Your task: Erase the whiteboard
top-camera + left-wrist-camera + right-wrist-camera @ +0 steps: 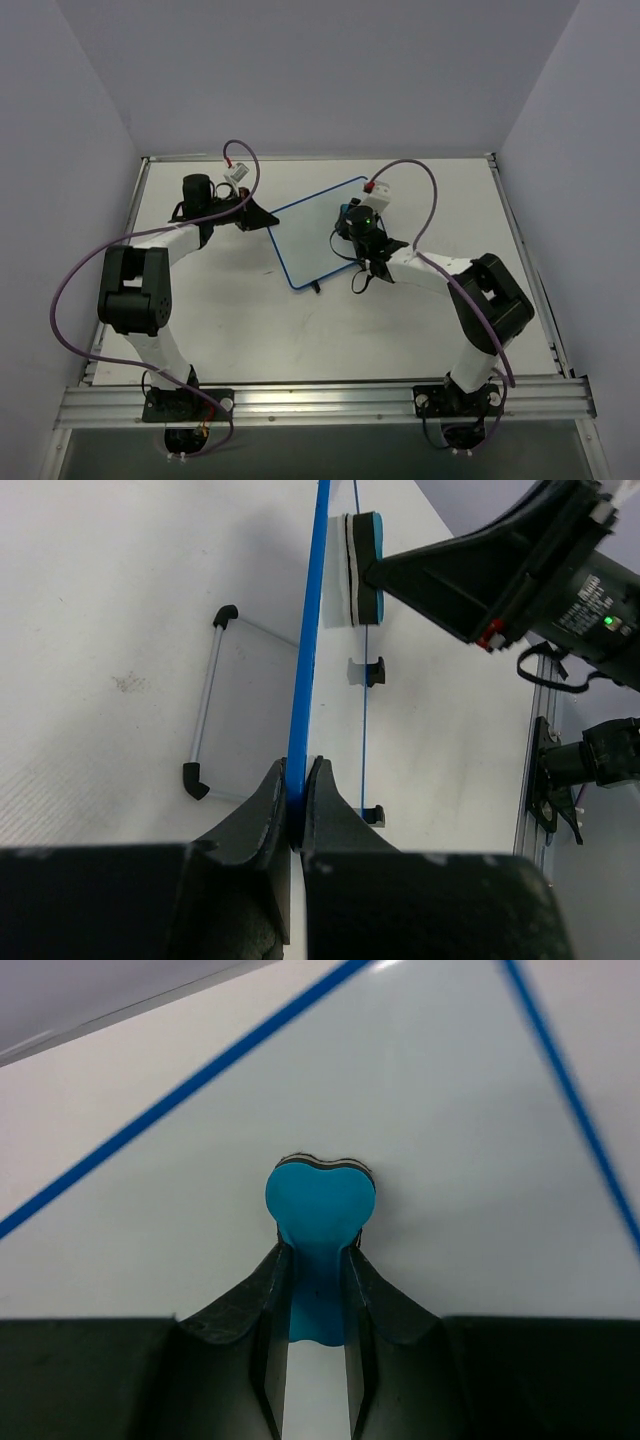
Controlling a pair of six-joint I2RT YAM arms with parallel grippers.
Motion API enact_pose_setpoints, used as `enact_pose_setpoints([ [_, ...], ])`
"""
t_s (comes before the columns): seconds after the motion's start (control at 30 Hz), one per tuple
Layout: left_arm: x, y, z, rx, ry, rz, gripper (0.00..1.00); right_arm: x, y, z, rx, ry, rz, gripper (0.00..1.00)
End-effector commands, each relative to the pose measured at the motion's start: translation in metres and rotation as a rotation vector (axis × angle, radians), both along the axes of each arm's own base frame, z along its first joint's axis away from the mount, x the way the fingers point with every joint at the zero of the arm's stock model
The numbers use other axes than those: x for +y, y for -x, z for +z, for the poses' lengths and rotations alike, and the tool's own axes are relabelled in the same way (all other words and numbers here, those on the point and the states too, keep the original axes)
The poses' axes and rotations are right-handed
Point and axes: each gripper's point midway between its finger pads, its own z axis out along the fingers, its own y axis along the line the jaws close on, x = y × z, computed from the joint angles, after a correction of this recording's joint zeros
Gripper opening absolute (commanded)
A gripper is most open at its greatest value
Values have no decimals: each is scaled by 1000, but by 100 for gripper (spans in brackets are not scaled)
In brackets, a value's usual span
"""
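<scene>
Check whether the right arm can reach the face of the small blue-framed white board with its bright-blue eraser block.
Probably yes. The right gripper holds the bright-blue eraser block right at the face of the blue-framed white board, with nothing between; the left gripper clamps only its frame edge.

White table (250, 330) with the blue-framed whiteboard (310, 235) propped on black feet (196, 780)

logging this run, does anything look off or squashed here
The blue eraser bulges into a heart shape where the right gripper pinches it. The whiteboard, clamped by the left gripper, shows no marks.
</scene>
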Motion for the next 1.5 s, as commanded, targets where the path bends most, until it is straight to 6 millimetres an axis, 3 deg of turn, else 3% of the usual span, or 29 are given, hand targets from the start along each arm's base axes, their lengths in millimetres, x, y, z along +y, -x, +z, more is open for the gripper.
enact_pose_setpoints([
  [0.0,6,-15,-5,-220,-123,13,2,73,20,-1,2,-27,161,0],
  [0.17,6,-15,-4,-223,-125,12,2,117,40,-3,-1,-33,240,0],
  [0.27,6,-15,-4,-223,-126,14,2,115,43,-11,10,-25,234,0],
  [0.4,6,-15,-4,-225,-126,14,2,64,31,-25,54,3,140,0],
  [0.5,6,-15,-5,-220,-128,16,2,7,17,-33,100,32,10,0],
  [0.53,6,-15,-6,-219,-128,16,2,-25,14,-44,131,30,-55,0],
  [0.6,6,-14,-5,-220,-130,15,2,-47,14,-45,134,-3,-82,0],
  [0.67,9,-15,-4,-221,-134,21,2,-83,21,-63,172,1,-138,0],
  [0.73,12,-15,-1,-226,-136,28,2,-97,23,-68,184,-32,-147,0],
  [0.77,12,-14,-1,-224,-135,27,2,-112,30,-80,209,-39,-170,0],
  [0.93,17,-14,-2,-216,-146,46,2,-112,37,-75,191,-86,-116,0],
  [1.03,20,-14,-2,-215,-158,58,2,-112,37,-37,121,-99,-104,0],
  [1.07,21,-13,-3,-211,-162,61,2,-116,39,-15,87,-95,-111,0],
  [1.2,25,-14,-1,-215,-174,80,2,-143,45,24,45,-45,-161,0],
  [1.33,25,-15,-5,-200,-180,88,3,-166,56,34,84,10,-208,0],
  [1.47,30,-19,-12,-189,-209,129,15,-201,71,9,225,16,-288,0],
])
